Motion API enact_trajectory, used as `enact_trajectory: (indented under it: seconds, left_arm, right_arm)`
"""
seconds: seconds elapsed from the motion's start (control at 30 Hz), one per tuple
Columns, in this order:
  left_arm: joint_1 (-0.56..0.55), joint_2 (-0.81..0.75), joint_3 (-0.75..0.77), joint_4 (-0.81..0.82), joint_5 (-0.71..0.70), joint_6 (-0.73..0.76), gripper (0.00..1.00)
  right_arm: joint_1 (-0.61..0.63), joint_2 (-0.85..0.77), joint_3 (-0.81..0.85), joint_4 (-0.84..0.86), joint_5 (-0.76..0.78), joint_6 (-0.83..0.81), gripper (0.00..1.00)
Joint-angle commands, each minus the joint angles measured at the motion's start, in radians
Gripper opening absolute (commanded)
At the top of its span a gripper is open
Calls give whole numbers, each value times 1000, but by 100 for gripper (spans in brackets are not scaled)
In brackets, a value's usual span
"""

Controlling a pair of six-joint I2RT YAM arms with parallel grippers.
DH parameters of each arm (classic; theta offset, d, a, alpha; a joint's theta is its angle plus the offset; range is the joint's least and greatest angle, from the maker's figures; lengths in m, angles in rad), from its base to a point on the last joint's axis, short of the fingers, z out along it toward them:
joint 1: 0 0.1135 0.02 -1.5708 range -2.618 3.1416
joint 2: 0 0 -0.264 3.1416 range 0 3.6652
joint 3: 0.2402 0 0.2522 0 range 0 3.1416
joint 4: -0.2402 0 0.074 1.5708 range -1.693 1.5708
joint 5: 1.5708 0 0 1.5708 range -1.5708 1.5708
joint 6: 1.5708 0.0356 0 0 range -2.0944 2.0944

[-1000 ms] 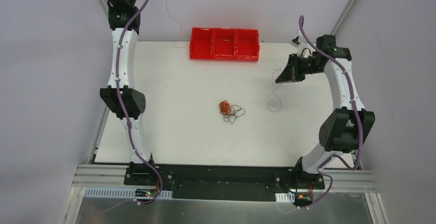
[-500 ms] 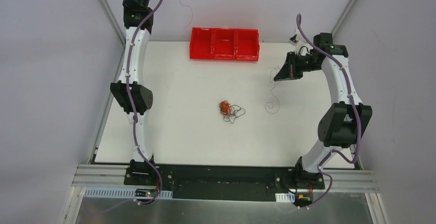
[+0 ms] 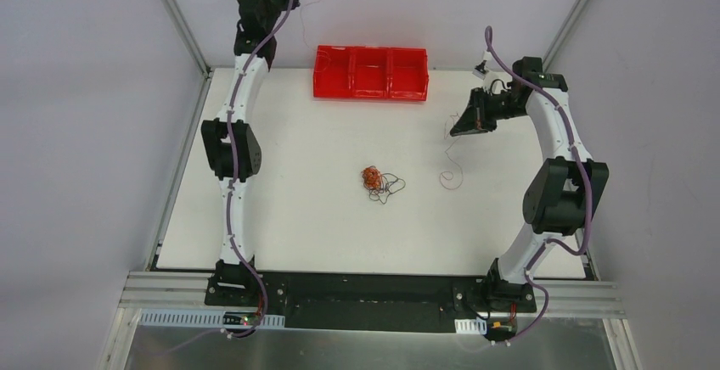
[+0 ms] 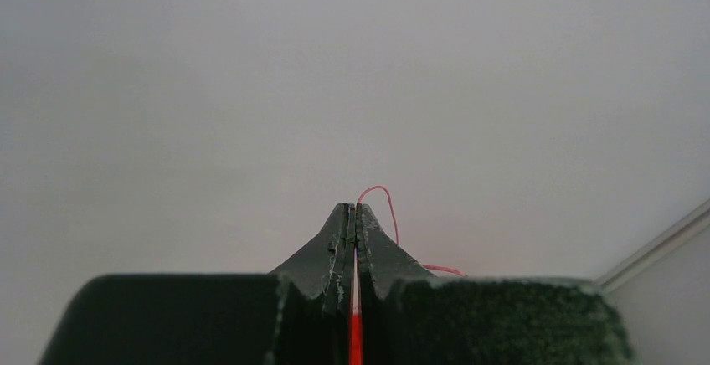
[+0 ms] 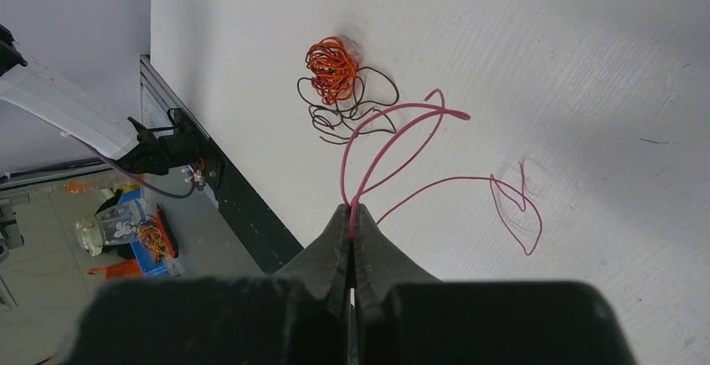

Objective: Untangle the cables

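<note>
While both jaws pinch red wires [image 4: 391, 206] [image 5: 452, 115], L tail is visible.

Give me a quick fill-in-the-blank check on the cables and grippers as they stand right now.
1. The tangle lying on the table mixes black wire with ____ wire.
2. The red bin at the table's far edge has ____ compartments.
3. The left gripper, like the right gripper, is ____ on a thin wire.

Missing words: orange; three; shut.
</note>
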Motion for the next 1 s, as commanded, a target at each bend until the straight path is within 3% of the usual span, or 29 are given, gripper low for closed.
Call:
enact_trajectory:
  seconds: [0.0, 0.13, 0.57, 0.73, 0.97]
  left_arm:
    - [-39, 14, -45, 19, 57, 10, 0]
    - [-69, 33, -11, -50, 73, 75, 0]
    - [-100, 65, -102, -229, 8, 326, 0]
    - [-136, 59, -182, -280, -127, 558, 0]
    - [-174, 131, -120, -322, -214, 729, 0]
  right_arm:
    - [8, -9, 47, 11, -33, 6, 0]
    - [8, -13, 49, 17, -37, 13, 0]
    - [13, -40, 110, 27, -73, 71, 0]
    - [19, -41, 159, 44, -97, 122, 0]
    - [21, -30, 156, 46, -93, 124, 0]
